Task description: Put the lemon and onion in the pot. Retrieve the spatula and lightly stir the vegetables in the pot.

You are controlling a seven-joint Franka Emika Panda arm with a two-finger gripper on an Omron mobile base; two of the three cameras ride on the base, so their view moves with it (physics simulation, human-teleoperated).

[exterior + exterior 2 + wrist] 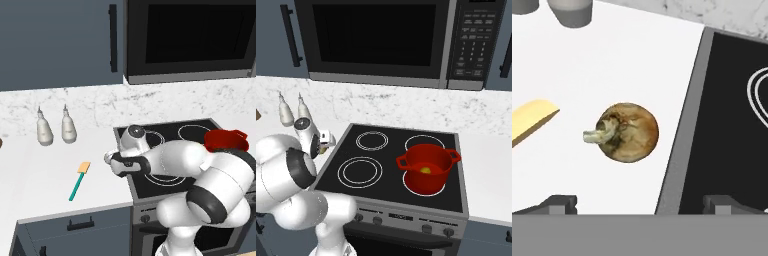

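Hand view looks down on the onion, a round brown-gold bulb with a pale stalk stub pointing toward the yellow-tan blade of the spatula at the picture's left edge. The onion lies on the white worktop, just beside the grey rim of the stove and apart from it. The gripper hangs above with its fingers spread wide, one tip over the worktop and the other over the black cooktop glass, the onion in line between them and nothing held. Two grey bottle bases stand at the top edge.

From the left base view, the spatula lies flat on the worktop, teal handle toward the front edge, blade toward the wall, well clear of the stove. Two pale bottles stand side by side near the marble backsplash, behind the spatula. The arm's bulk hides the onion and most of the front burners from this side; the pot peeks out red behind the elbow.

In the right base view the pot sits on the front right burner, and the lemon rests yellow on its bottom. The other three burner rings are bare. A microwave hangs above the stove; its keypad carries small marks too fine to read. Dark cabinet doors flank it.
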